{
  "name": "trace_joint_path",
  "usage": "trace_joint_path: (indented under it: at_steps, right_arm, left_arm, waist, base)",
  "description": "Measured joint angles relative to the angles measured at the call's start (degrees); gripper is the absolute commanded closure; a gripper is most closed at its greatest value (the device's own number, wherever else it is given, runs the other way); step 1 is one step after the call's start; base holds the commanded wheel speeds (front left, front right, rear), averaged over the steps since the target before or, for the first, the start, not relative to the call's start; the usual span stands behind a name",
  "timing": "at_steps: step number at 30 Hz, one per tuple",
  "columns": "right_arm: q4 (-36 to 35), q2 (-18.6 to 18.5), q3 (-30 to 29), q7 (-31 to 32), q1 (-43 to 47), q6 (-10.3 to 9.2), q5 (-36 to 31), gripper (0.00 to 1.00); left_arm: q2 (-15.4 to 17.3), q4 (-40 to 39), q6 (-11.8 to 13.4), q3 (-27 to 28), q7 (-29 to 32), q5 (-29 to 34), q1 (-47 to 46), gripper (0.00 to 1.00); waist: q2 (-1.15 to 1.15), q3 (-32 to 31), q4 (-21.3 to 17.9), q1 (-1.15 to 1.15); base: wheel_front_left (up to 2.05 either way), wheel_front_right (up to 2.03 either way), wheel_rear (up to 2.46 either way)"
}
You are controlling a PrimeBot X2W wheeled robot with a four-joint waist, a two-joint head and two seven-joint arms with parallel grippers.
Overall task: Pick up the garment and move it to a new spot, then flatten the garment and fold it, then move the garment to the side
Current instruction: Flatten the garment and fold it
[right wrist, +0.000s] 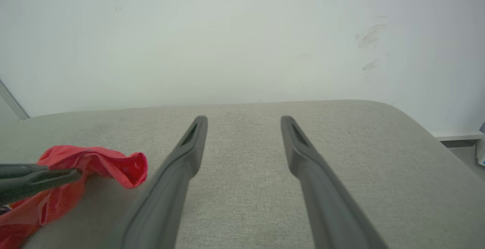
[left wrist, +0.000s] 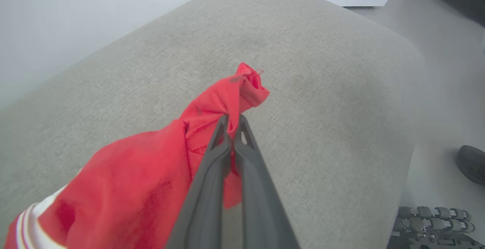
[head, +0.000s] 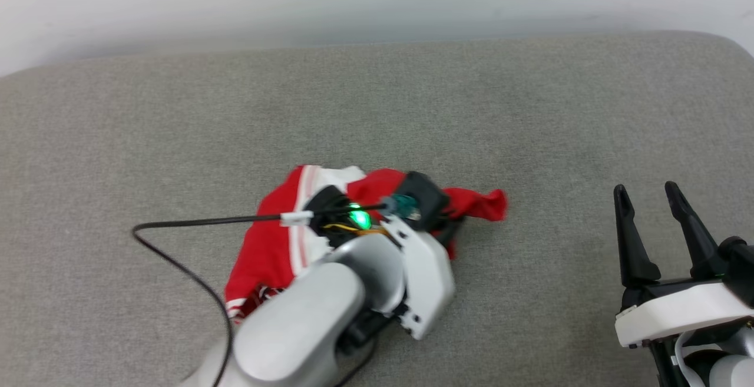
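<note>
Two pincers in view. Left pincer [left wrist: 233, 118] is clamped tight on a red fold of the garment [head: 268, 245], which sits bunched on the grey cushion [head: 412, 110]. Right pincer [head: 645, 189] is wide, holding nothing, well apart to the garment's right.

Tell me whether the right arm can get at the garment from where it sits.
Probably yes: only bare cushion lies between the open right gripper and the garment, though the left gripper is pinching its cloth close by.

Matt cloth garment [head: 265, 251] (cushion [head: 530, 110] coarse-woven)
</note>
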Motion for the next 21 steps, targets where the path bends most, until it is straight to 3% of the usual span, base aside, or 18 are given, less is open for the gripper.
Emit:
trace_joint_path:
  at_steps: [7,14,15,17,21]
  right_arm:
    - [-1.37,-0.02,-1.2,0.16,0.23,0.0,0.02,0.0]
    - [-1.29,-0.01,-1.29,-0.48,-0.18,0.0,0.53,0.0]
    - [-1.09,-0.01,-1.32,-0.66,-0.25,0.0,0.53,0.0]
    - [-0.76,-0.01,-1.46,-0.69,-0.4,0.0,0.53,0.0]
    - [-0.44,0.0,-1.8,-0.78,-0.65,0.0,0.36,0.0]
  left_arm:
    - [-5.55,-1.13,-2.7,-7.88,0.42,0.67,-0.91,1.0]
    - [-4.63,3.01,-3.93,-17.23,2.4,-1.64,2.76,1.0]
    - [-4.57,3.45,-4.05,-18.07,1.96,-2.12,3.09,0.79]
    - [-4.47,3.92,-4.1,-19.22,0.36,-2.4,3.36,0.0]
    - [-4.79,3.31,-4.12,-19.34,-6.09,-1.75,3.04,0.0]
  waist:
    - [0.0,2.28,-1.59,0.0]
    - [0.0,5.48,-2.57,0.0]
    - [0.0,5.61,-2.53,0.0]
    - [0.0,5.59,-2.3,0.0]
    - [0.0,4.64,-1.47,0.0]
  base:
    - [0.0,0.0,0.0]
    - [0.0,0.0,0.0]
    - [0.0,0.0,0.0]
    - [0.0,0.0,0.0]
    - [0.0,0.0,0.0]
